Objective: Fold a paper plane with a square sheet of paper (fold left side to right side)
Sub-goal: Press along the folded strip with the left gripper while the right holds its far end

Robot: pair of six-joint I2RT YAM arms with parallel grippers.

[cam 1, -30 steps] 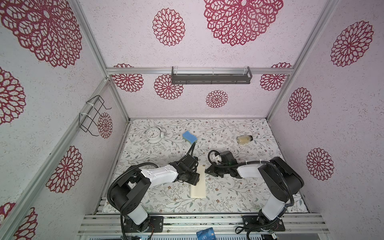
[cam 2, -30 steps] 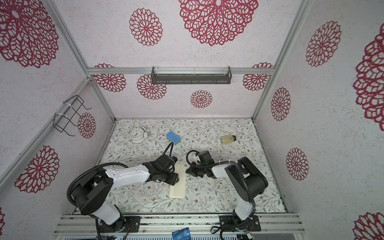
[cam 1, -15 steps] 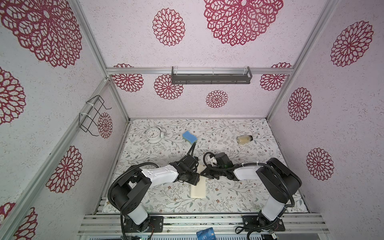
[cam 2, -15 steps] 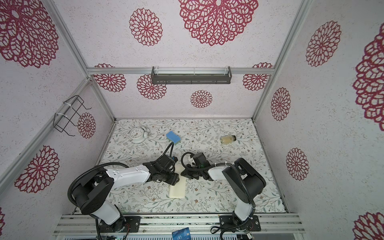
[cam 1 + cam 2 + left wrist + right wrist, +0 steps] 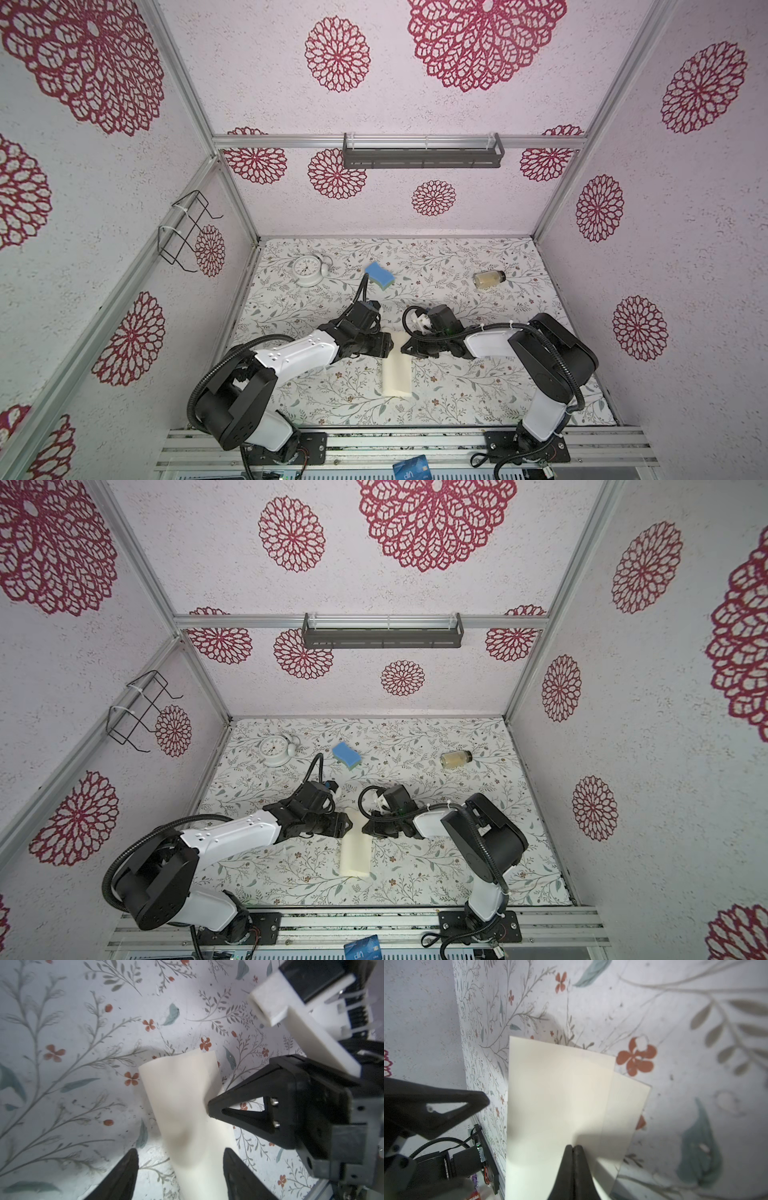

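- In both top views the square sheet of paper (image 5: 397, 372) lies folded into a narrow strip, toward 6 o'clock of the table's (image 5: 457, 395) middle. Over the last second the right gripper (image 5: 405, 350) has slid in from 3 o'clock to touch the strip's far end. The left gripper (image 5: 386, 347) sits at the strip's 9 o'clock.
- Left wrist view: the left gripper (image 5: 180, 1150) now stands a little wider, its jaws apart astride the paper (image 5: 182, 1105) and gripping nothing. The right gripper (image 5: 209, 1108) presses its tip on the paper's edge.
- Right wrist view: the right gripper (image 5: 574, 1147) has its jaws closed tight together over the paper (image 5: 556, 1105). The two layers look slightly offset, though blur makes that uncertain.
- Likely meaning: the side fold is laid and creasing comes next.
- Count: one sheet, two grippers, one blue sponge (image 5: 346, 755) at 12 o'clock, one clock (image 5: 274, 750) at 11, one jar (image 5: 456, 759) at 2.
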